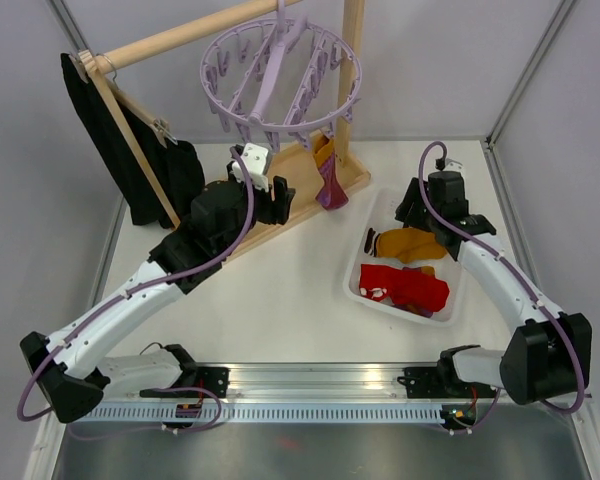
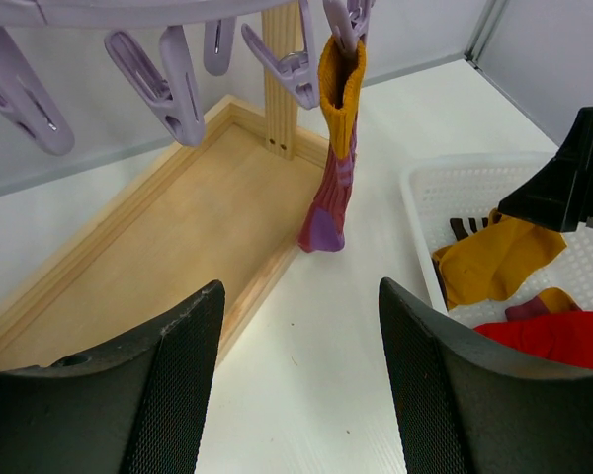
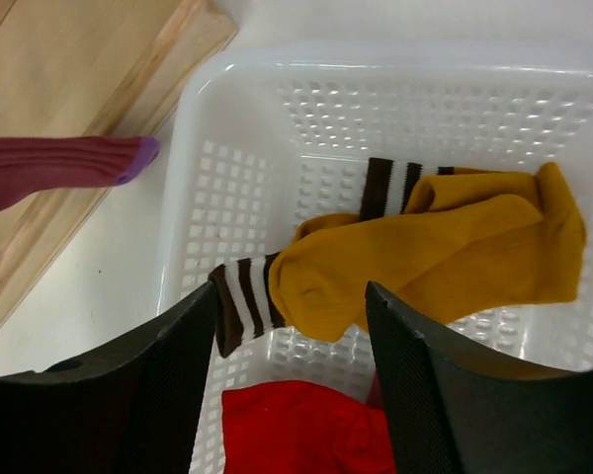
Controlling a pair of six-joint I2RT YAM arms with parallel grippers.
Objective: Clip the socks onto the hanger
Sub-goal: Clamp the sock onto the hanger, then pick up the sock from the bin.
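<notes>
The pair of mustard-yellow fabric socks with brown-and-white striped cuffs (image 3: 445, 247) lies crumpled in the white perforated plastic basket (image 3: 534, 109). It sits at the end of the basket farther from the arm bases, with the red socks (image 3: 296, 434) bunched at the nearer end. In the right wrist view the pair's long axis runs side to side, one striped cuff low on the left and the toes up on the right. That is roughly along the line between the two fingers, not across it.

The right claw (image 3: 292, 296) hangs directly above, its fingers spread wide and holding nothing. The cuff end and the fold of the front sock show in the gap between them, and the claw looks clear of the fabric. A straight descent would likely pinch that bunched fold.

The right arm is plainly the nearer one. The left claw (image 2: 298, 296) is well apart from the basket, also spread and empty, high over the worktop (image 1: 280, 300) beside the pale wooden rack base (image 2: 158, 227). It faces a mustard-and-maroon sock (image 2: 336, 148) already hanging from a peg of the round lavender plastic clip hanger (image 1: 270, 80). Free pegs (image 2: 168, 84) dangle just beside it.
</notes>
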